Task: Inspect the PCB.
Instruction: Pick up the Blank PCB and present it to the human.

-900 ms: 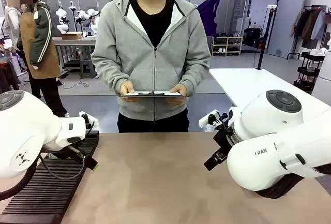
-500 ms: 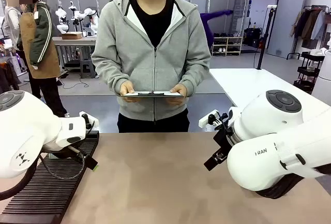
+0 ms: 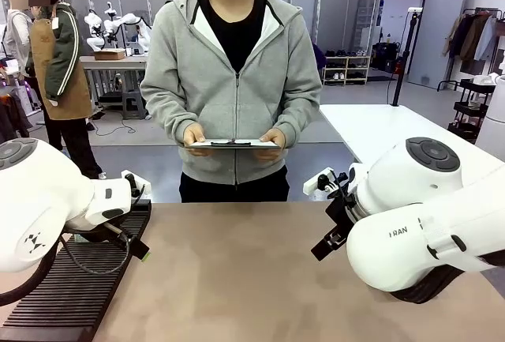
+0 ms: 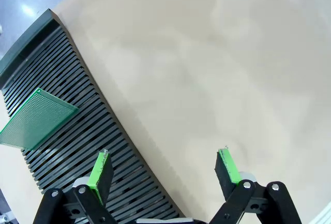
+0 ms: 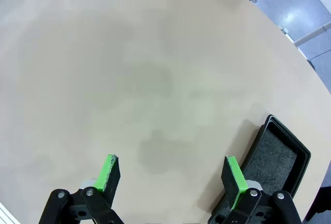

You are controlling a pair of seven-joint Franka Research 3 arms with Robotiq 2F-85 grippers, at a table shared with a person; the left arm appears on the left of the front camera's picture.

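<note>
Tan table: thin green dotted PCB rests on slatted black rack; both jaws wide apart.

1. The surface is smooth, matt beige, with the look of laminate.
2. The PCB is green board, finely dotted all over, with a faint sheen.
3. The rack is ribbed, matt black, plastic by its look.
4. The tray is black, its lining grainy like foam.
5. The arm shells are glossy white plastic.
6. The fingers carry matt green pads.
</note>
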